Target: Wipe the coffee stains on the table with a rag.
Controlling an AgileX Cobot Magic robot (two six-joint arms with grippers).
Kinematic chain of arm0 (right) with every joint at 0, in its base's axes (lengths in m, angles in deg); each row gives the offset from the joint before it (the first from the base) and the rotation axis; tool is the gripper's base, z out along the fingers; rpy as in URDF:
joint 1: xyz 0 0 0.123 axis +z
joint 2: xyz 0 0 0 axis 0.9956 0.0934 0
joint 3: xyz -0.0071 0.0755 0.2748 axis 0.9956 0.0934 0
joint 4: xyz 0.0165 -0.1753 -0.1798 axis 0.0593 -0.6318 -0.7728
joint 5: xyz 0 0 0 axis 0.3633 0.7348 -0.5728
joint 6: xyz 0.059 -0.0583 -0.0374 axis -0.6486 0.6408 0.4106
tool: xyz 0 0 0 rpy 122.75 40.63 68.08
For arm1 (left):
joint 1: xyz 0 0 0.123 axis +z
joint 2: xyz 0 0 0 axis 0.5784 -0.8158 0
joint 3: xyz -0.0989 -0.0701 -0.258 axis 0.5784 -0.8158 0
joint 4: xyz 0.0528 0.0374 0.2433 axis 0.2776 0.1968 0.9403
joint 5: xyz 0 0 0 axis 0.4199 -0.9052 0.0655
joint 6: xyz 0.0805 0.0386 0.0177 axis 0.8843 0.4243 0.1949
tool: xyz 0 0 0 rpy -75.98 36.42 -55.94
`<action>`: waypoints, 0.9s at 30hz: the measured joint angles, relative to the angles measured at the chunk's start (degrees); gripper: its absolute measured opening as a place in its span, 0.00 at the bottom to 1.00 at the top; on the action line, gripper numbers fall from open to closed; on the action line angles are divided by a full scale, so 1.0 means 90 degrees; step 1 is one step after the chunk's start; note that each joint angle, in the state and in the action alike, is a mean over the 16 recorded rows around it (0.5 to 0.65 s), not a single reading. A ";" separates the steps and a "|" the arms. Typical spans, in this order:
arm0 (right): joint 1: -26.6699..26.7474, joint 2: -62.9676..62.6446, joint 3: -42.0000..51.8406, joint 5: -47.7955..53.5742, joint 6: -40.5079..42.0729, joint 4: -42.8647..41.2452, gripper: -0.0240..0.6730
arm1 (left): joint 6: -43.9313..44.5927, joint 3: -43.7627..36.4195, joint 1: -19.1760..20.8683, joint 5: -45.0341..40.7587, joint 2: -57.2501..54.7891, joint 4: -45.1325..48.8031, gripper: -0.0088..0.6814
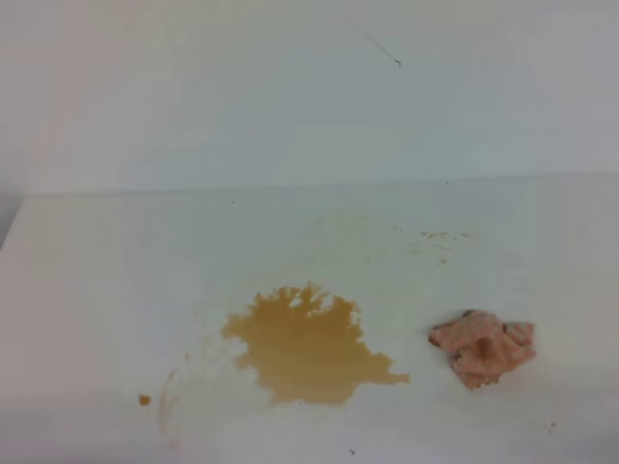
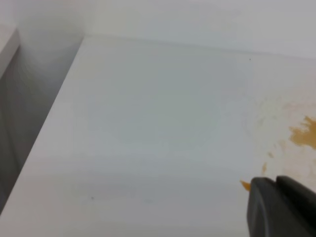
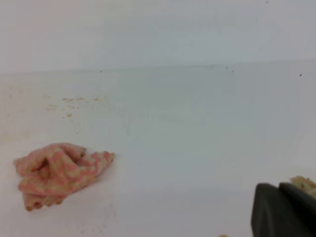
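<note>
On tabletop, centre: coffee stains (image 1: 308,346) form one tan-brown blotch with ragged edges; it lies unwiped.
Stray marks: a small orange-brown speck (image 1: 144,399) sits to the left of the blotch, apart from it; faint specks (image 1: 437,235) lie further back on the right.
Rag location: the rag (image 1: 482,347) lies crumpled on the tabletop (image 1: 106,280), to the right of the blotch and not touching it; brownish patches show in its folds.
Rag status: nothing holds it; it lies on the right arm's side, so that arm is probably meant to take it.
Right gripper (image 3: 284,210): only a dark edge shows low in the right wrist view; jaws closed, empty, well apart from the rag.
Left gripper (image 2: 281,205): dark edge visible near the blotch's rim; opening cannot be told.
Task stage: judged not started; picking up the rag comes first.
</note>
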 joint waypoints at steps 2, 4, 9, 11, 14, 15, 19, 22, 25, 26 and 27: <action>0.0000 0.0000 0.0000 0.0000 0.0000 0.0000 0.03 | 0.0000 0.0025 0.0000 -0.0010 0.0004 0.0000 0.01; 0.0000 0.0000 0.0000 0.0000 0.0000 0.0000 0.03 | -0.0001 0.0042 0.0000 -0.0016 0.0007 0.0000 0.01; 0.0000 0.0000 0.0000 0.0000 0.0000 0.0000 0.03 | -0.0001 0.0063 0.0001 -0.0024 0.0010 0.0001 0.01; 0.0000 0.0000 0.0000 0.0000 0.0000 0.0000 0.03 | -0.0001 0.0063 0.0001 -0.0024 0.0010 0.0001 0.01; 0.0000 0.0000 0.0000 0.0000 0.0000 0.0000 0.03 | -0.0001 0.0078 0.0001 -0.0030 0.0010 0.0001 0.01; 0.0000 0.0000 0.0000 0.0000 0.0000 0.0000 0.03 | -0.0001 0.0078 0.0001 -0.0030 0.0010 0.0001 0.01; 0.0000 0.0000 0.0000 0.0000 0.0000 0.0000 0.03 | -0.0001 0.0047 0.0001 -0.0024 0.0020 0.0000 0.01; 0.0000 0.0000 0.0000 0.0000 0.0000 0.0000 0.03 | -0.0001 0.0047 0.0001 -0.0024 0.0020 0.0000 0.01; 0.0000 0.0000 0.0000 0.0000 0.0000 0.0000 0.03 | -0.0001 0.0047 0.0001 -0.0024 0.0020 0.0000 0.01; 0.0000 0.0000 0.0000 0.0000 0.0000 0.0000 0.03 | -0.0001 0.0047 0.0001 -0.0024 0.0020 0.0000 0.01; 0.0000 0.0000 0.0000 0.0000 0.0000 0.0000 0.03 | -0.0001 0.0047 0.0001 -0.0024 0.0020 0.0000 0.01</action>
